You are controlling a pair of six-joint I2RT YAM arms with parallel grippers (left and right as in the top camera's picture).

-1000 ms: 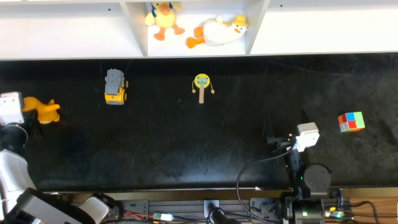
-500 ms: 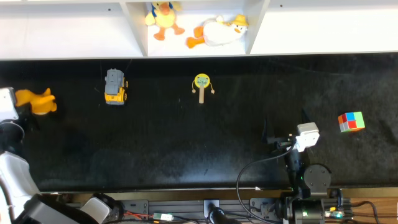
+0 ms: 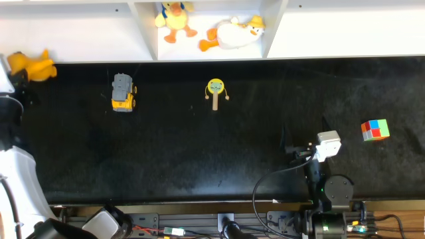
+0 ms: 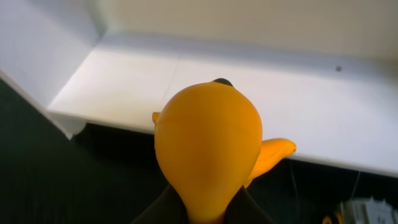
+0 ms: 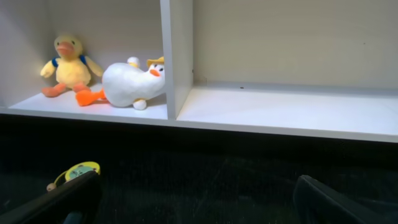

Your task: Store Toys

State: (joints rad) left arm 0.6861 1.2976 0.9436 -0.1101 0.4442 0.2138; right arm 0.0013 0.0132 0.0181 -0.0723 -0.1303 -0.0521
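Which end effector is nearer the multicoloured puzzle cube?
Right. The right end effector is a little left of the multicoloured puzzle cube in the top view; the left end effector is far off by the far-left white shelf, gripping an orange toy.

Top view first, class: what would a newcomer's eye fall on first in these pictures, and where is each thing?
The smooth bright orange toy stands out, clamped in the left gripper just in front of the left compartment of the white shelf. Next come the yellow plush duck and white plush goose in the middle compartment, and the multicoloured cube alone at the right of the black table.
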